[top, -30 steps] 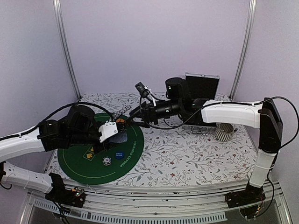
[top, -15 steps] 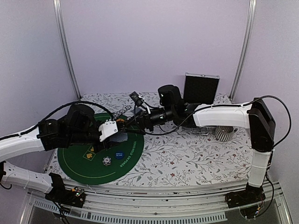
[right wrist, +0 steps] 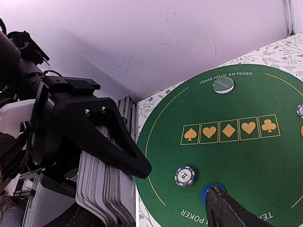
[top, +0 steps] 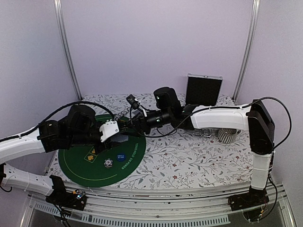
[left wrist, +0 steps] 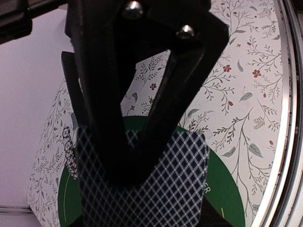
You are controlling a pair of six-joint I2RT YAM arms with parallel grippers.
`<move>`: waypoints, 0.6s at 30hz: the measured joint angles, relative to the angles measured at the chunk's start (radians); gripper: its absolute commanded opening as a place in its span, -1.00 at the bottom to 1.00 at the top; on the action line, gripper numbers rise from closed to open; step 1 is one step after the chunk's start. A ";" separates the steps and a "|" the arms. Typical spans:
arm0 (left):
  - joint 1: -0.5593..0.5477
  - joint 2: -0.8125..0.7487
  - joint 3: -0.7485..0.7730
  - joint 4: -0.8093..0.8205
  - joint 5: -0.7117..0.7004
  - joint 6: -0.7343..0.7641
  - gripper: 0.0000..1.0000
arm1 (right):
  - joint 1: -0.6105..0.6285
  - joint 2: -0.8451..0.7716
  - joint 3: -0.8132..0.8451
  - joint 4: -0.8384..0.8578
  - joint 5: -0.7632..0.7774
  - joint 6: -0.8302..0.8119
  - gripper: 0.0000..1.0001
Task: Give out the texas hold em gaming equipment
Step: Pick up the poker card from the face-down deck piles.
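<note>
**Left has the deck, right is closing range**

Your left gripper [left wrist: 125, 170] is clamped on the stack of playing cards [left wrist: 182, 189], up over the green mat [right wrist: 246, 161]. Your right gripper [top: 127, 126] is right at the deck with its jaws apart; can't tell if it's touching. Several poker chips lie on the mat.

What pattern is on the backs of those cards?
A dark blue-and-white diamond lattice on the cards; the left wrist view shows it best.

Overhead, close wrist views; common mat [top: 85, 172]
</note>
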 measured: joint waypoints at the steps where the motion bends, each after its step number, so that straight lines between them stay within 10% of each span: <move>1: 0.001 0.000 0.000 0.000 -0.002 0.000 -0.06 | 0.000 -0.002 0.001 -0.011 0.009 -0.005 0.48; 18: 0.002 0.000 0.000 0.005 -0.010 0.000 -0.06 | 0.001 -0.047 0.014 -0.131 0.056 -0.051 0.33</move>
